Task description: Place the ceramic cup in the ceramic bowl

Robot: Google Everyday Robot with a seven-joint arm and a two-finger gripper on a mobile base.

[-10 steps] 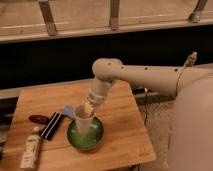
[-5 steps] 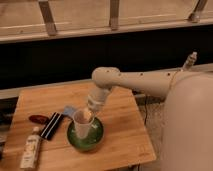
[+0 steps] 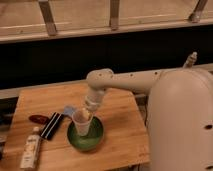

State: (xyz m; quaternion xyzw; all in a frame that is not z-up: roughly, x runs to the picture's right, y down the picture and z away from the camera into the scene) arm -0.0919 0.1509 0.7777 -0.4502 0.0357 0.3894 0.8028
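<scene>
The pale ceramic cup stands upright inside the green ceramic bowl, toward the bowl's left side, near the front middle of the wooden table. My gripper comes down from the arm's elbow above and is shut on the cup's far rim. Whether the cup's base touches the bowl's floor cannot be told.
Left of the bowl lie a black rectangular object, a dark red item and a white bottle on its side. A small blue thing sits behind the cup. The wooden table ends close on the right, beside my white body.
The arm has lowered and shifted slightly left, bringing the cup down into the bowl. The grip on the cup has stayed the same.
</scene>
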